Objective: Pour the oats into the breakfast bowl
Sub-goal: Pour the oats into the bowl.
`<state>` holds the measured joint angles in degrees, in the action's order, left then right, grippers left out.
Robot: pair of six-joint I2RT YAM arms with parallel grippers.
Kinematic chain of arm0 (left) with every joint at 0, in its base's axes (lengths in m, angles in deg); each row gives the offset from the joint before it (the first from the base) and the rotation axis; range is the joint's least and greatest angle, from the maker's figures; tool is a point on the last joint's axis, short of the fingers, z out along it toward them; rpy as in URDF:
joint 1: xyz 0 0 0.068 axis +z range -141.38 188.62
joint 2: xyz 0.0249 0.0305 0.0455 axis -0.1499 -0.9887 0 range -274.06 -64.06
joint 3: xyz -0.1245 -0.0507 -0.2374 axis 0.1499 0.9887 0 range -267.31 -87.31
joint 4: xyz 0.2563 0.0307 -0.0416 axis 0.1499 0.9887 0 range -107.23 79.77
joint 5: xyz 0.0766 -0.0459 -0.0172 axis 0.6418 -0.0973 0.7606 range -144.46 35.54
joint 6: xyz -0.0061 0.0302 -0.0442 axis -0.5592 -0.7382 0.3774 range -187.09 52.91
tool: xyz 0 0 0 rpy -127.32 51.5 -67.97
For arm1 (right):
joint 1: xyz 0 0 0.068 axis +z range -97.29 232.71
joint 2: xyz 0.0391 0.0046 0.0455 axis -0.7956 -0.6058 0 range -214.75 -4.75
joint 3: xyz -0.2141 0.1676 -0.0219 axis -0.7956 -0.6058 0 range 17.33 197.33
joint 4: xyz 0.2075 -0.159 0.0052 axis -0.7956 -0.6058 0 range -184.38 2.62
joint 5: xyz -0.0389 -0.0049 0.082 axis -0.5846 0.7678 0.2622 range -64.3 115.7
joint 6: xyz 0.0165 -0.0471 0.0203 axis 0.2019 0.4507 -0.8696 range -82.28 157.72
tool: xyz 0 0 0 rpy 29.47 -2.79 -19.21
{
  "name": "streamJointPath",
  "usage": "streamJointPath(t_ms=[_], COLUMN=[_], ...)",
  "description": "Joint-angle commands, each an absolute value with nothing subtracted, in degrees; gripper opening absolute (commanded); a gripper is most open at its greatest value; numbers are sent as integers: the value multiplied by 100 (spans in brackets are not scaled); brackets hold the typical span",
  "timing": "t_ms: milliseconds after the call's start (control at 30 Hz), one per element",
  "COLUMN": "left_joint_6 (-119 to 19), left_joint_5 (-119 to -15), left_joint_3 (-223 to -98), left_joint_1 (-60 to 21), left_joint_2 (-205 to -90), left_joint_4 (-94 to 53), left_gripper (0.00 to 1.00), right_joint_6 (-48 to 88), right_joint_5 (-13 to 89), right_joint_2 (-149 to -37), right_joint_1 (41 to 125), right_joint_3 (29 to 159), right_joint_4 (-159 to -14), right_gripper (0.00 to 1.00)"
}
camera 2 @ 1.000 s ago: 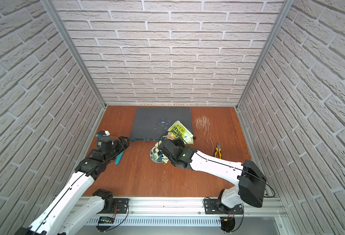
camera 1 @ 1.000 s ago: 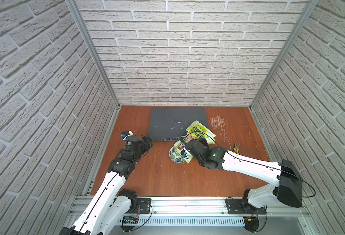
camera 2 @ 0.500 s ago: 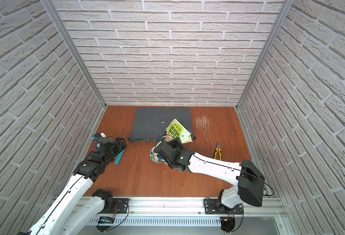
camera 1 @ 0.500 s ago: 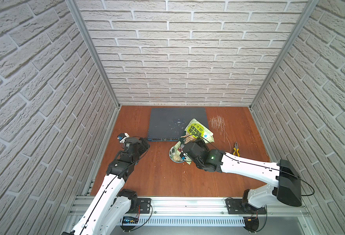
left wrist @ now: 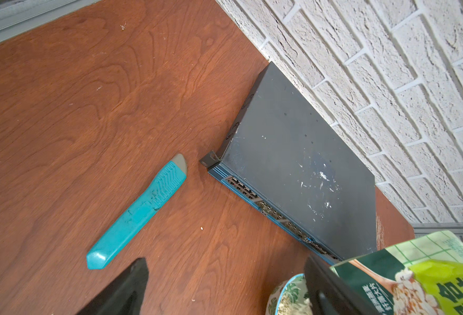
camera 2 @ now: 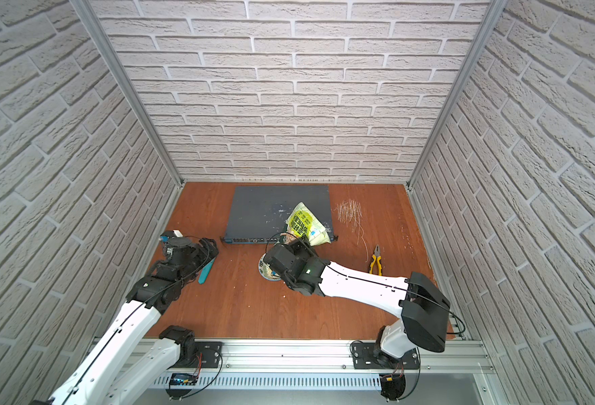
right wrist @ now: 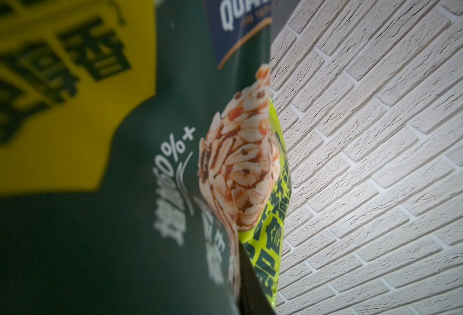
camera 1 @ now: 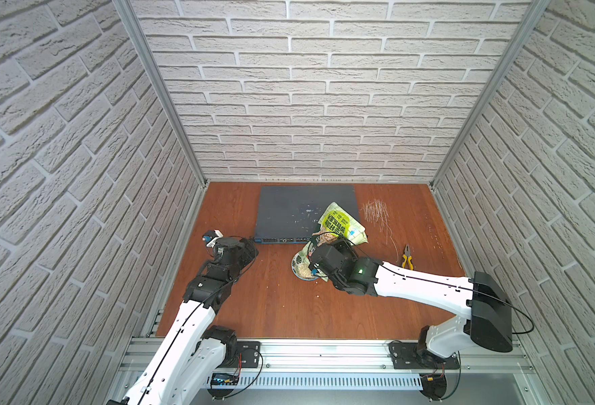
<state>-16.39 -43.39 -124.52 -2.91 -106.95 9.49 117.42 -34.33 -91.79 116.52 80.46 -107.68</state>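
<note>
Mid-pour: right gripper (camera 1: pixel 331 243) clamps oats pouch (camera 1: pixel 340 222) tipped over breakfast bowl (camera 1: pixel 298 263) below its fingers; left gripper (left wrist: pixel 225 289) wide open, empty; next: steepen tilt, hold aim.

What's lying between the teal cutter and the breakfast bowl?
Nothing but bare wooden tabletop and one tiny pale crumb between the teal cutter and the breakfast bowl, clearest in the left wrist view.

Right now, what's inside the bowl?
Beige oats lie in the bowl, on the side that shows. The right hand, shut on the pouch above it, covers the rest, so how full it is cannot be told.
</note>
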Motion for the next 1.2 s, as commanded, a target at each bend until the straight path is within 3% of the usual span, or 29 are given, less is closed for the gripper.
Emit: streamJointPath(t_ms=[0, 1167], left_joint_6=[-1625, -1662], left_joint_5=[-4331, -4358], left_joint_3=[-12337, -12391], left_joint_1=[-245, -186], left_joint_2=[-10669, -10782], left_joint_4=[887, 896], left_gripper=[92, 93], right_joint_6=[11928, 12663], right_joint_5=[-4245, -4400], right_joint_2=[-9008, -8868], right_joint_1=[11696, 11687], right_joint_3=[8296, 8007], right_joint_4=[-9978, -9564], right_gripper=[4, 4])
